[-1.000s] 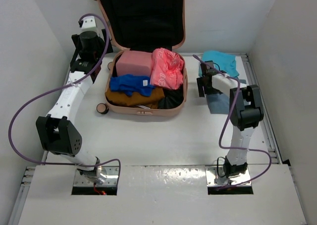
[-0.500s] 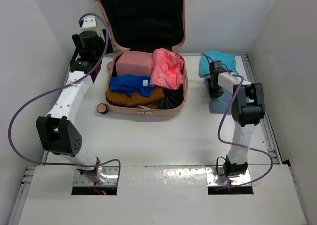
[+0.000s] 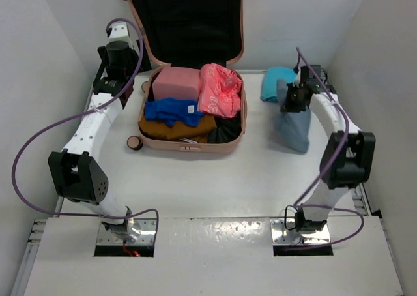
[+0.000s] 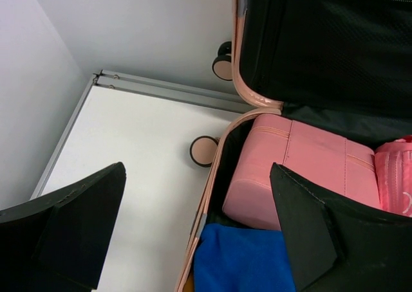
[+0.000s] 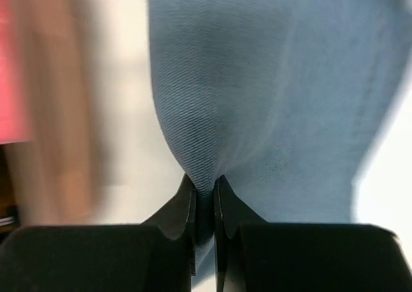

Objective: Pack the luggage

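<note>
Luggage: the luggage [image 3: 189, 145] lies open at the far middle of the table [image 3: 195, 178], with its lid [image 3: 186, 22] upright against the back wall.
Cut off: the lid's top edge runs out of the top view, and the left wrist view shows only part of the luggage.
Inside luggage: a pouch [image 3: 177, 83] rear left, a coral garment [image 3: 220, 89] rear right, a blue cloth [image 3: 171, 110] over a brown garment [image 3: 176, 128] at the front, and something black [image 3: 225, 132] front right, too dark to name.
Left gripper: the left gripper [image 4: 197, 176] hovers above the luggage's left rear corner, fingers spread wide, holding nothing.
Right gripper: the right gripper [image 3: 291, 102], well right of the luggage, has its fingers pinched on a fold of grey cloth [image 3: 293, 130].
Hard to tell: whether the cloth's lower end touches the table. The left side of the right wrist view is blurred.
Behind cloth: a teal cloth [image 3: 275, 81], partly covered.
Open room: bare table lies between the luggage and the grey cloth, and from the luggage's front wall to the arm bases.
Edges: the side walls stand close to both arms.
</note>
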You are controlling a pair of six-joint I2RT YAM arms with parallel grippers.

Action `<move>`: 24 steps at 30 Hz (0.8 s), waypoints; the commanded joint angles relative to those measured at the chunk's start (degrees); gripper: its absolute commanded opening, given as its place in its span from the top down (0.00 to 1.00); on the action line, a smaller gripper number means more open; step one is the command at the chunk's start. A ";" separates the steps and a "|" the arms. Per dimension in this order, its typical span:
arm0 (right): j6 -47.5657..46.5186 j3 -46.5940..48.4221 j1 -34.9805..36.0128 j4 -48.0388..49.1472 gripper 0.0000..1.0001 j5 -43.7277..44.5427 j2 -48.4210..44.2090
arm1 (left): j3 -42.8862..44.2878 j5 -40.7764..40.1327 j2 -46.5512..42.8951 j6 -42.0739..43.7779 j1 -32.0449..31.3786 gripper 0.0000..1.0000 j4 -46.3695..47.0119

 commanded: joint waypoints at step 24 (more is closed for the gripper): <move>34.69 25.54 30.67 5.31 1.00 -18.65 19.96 | -5.56 -0.27 -7.79 -0.96 3.77 0.00 0.60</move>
